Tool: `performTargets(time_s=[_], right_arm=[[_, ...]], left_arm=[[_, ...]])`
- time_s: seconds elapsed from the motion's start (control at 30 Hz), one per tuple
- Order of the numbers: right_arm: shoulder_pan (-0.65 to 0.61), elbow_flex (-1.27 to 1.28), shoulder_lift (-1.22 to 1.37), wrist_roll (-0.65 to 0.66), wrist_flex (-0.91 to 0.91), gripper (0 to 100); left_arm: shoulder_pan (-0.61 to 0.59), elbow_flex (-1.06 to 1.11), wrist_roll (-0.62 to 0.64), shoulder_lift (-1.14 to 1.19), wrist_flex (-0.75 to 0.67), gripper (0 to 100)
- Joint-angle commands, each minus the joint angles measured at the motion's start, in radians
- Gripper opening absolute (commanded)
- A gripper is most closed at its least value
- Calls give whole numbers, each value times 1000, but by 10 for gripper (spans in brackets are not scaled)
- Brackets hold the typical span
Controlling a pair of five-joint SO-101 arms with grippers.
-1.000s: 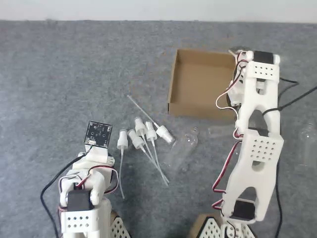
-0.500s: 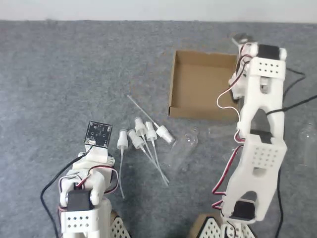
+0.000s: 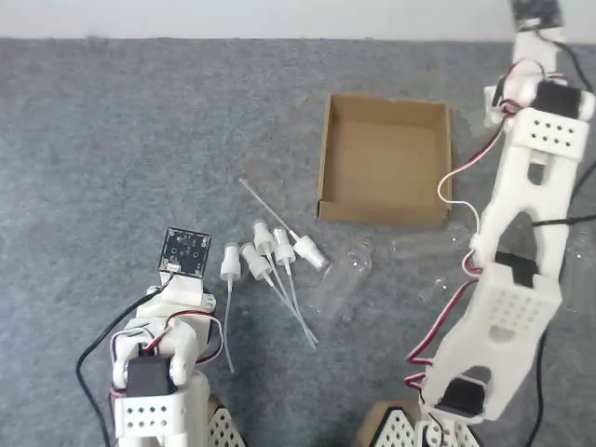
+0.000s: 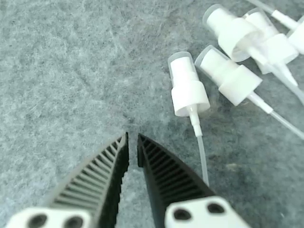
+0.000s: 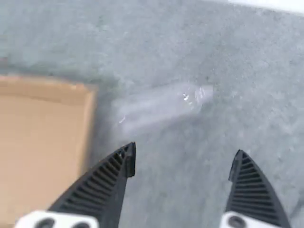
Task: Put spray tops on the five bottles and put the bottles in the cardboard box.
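— Now, entry one: left gripper (image 4: 132, 137)?
— Clenched, jaws tip to tip with nothing between them, low over the grey carpet (image 4: 57, 71).
— Spray tops, relative to it?
— The nearest spray top (image 4: 187, 88) lies on its side just ahead of the tips and off to one flank, its thin tube trailing back alongside one finger. A second top (image 4: 228, 76) touches it on the far side. More lie farther out, overlapping. The high view gives five white spray tops (image 3: 270, 251) in one cluster.
— Entry two: right gripper (image 5: 183, 159)?
— Released, jaws spread wide, holding nothing.
— What sits near it?
— One clear bottle (image 5: 161, 107) lies on its side on the carpet just beyond the fingertips, across the gap between the jaws. The cardboard box (image 5: 42, 142) stands open beside one finger, and the bottle lies just outside its wall.
— Other bottles?
— Clear bottles (image 3: 354, 265) lie on the carpet to the right of the spray tops, in front of the box and out to the far right. Their number is hard to tell.
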Motion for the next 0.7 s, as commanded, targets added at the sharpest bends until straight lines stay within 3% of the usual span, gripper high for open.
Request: performTargets(time_s=[0.0,0.37,0.67], right_arm=[[22,-55,51,-9,-173,288],[-15,-55,332,-14,-522,288],[12,-55,403,-12,-450,288]], left_arm=[[-6,-10,-9,-20,0,27],[-6,-10,-9,-20,0,27],[-6,-10,-9,-20,0,27]])
